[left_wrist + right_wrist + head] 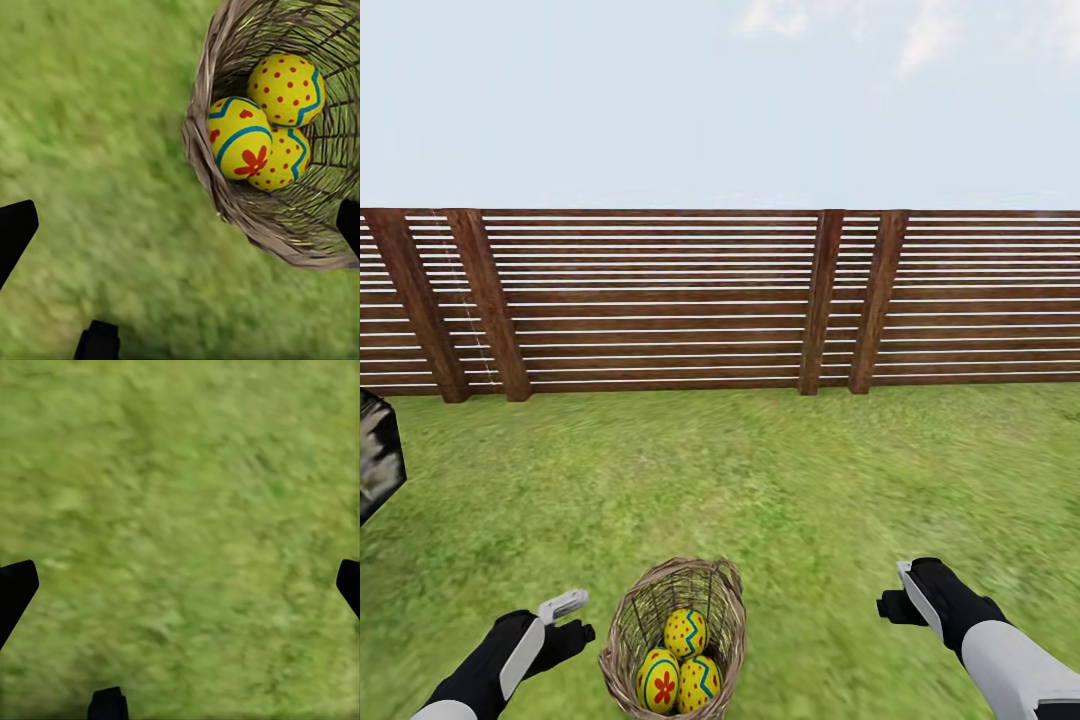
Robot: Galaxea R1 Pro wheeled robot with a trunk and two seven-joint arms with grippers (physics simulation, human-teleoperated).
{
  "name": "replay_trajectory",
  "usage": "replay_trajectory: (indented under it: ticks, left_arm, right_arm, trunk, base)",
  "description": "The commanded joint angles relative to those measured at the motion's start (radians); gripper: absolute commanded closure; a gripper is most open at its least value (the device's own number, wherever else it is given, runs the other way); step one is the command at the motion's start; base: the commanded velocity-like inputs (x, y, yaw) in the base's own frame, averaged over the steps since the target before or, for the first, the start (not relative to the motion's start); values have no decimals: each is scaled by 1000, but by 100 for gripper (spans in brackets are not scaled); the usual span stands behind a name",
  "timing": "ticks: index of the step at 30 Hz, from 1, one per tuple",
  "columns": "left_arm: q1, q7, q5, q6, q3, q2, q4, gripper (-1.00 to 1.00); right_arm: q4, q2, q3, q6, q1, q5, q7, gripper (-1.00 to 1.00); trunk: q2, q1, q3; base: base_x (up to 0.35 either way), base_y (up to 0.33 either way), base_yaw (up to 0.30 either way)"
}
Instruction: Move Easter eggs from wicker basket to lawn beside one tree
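The wicker basket stands on the lawn just in front of me, between my two arms. All three yellow Easter eggs lie inside it: a dotted one, one with a red flower and one with a blue zigzag. My left gripper hovers open just left of the basket; its wrist view looks down on the basket and the flower egg. On the right, my right gripper is open over bare grass. The tree is out of view.
A brown slatted wooden fence closes off the garden straight ahead, with sky above it. A dark blocky object juts in at the left edge. Open grass stretches from the basket to the fence.
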State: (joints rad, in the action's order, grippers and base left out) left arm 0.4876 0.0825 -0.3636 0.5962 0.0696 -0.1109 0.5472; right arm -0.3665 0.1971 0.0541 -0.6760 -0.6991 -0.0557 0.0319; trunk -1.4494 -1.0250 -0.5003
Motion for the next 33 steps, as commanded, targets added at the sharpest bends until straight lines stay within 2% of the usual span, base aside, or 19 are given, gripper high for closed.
replay_trajectory:
  ticks: [1,9,27,33]
  left_arm:
    - [0,8,-11,5,1,1,2,-100]
    - [0,7,-11,5,1,12,2,-100]
    - [0,-2,-17,4,10,6,7,-100]
    - [0,-1,-16,4,5,10,7,-100]
  right_arm:
    - [-2,1,6,-5,0,-6,3,-100]
    - [-2,1,4,-5,0,-7,3,-100]
    - [-2,1,5,-5,0,-7,3,-100]
    - [-2,1,5,-5,0,-8,3,-100]
  trunk:
    - [-1,0,-1]
    - [-1,0,-1]
    - [-1,0,-1]
    - [-1,0,-1]
  base:
    - [0,0,0]
    - [0,0,0]
    - [2,0,0]
    - [212,0,0]
